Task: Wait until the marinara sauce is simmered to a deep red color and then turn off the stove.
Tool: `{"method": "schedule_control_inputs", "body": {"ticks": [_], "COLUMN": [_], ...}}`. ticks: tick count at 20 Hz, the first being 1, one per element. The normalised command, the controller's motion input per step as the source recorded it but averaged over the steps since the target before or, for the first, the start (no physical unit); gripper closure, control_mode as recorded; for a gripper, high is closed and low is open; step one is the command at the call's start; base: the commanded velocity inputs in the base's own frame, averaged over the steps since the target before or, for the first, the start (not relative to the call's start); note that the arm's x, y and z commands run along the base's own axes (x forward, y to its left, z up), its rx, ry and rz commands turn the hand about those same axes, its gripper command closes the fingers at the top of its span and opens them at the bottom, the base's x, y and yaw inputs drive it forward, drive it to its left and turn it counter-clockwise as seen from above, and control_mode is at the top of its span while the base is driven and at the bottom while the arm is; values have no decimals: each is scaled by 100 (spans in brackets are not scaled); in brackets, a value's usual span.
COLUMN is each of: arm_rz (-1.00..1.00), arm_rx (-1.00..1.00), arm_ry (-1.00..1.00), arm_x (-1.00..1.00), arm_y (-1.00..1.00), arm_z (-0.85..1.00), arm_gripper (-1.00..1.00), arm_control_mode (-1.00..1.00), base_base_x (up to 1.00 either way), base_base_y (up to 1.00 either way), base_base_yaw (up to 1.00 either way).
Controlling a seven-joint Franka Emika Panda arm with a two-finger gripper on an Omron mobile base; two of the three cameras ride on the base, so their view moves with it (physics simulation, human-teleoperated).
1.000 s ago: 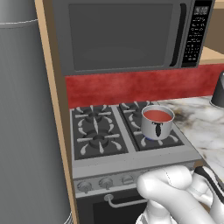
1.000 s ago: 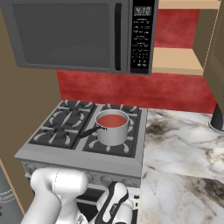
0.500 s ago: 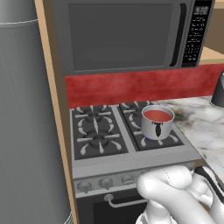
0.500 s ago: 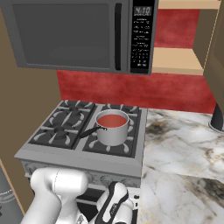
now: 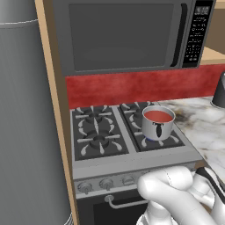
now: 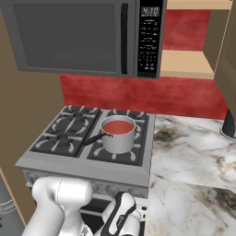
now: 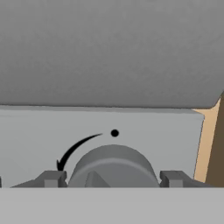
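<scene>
Orange-red marinara sauce (image 5: pixel 158 116) on stove (image 6: pixel 87 159); microwave (image 6: pixel 150 37) clock reads 4:10; gripper (image 7: pixel 113 178) jaws spread around knob (image 7: pixel 113 168)

A dark microwave (image 5: pixel 127 35) hangs above the range, its keypad on the right side. Behind, a red backsplash (image 5: pixel 132 88) runs along the wall. To the right lies a marbled counter (image 6: pixel 193 156), with a dark object (image 6: pixel 229 124) standing at its far right edge. A wooden shelf (image 6: pixel 186 62) sits beside the microwave. A tall grey fridge (image 5: pixel 26 123) stands at the left.
</scene>
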Motion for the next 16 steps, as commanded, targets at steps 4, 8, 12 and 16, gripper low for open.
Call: {"method": "schedule_control_inputs", "body": {"ticks": [4,8,12,16], "arm_rz": [-7,-7,-8,-9], "arm_rx": [21,23,23,23], "arm_ry": [0,0,0,0], "arm_x": [-13,-10,-6,-3], "arm_y": [-22,-16,-11,-4], "arm_z": [0,0,0,0], "arm_gripper": [100,100,100,100], "arm_control_mode": [-100,-100,-100,-100], "base_base_x": [0,0,0,0], "base_base_y": [0,0,0,0], "base_base_yaw": [0,0,0,0]}}
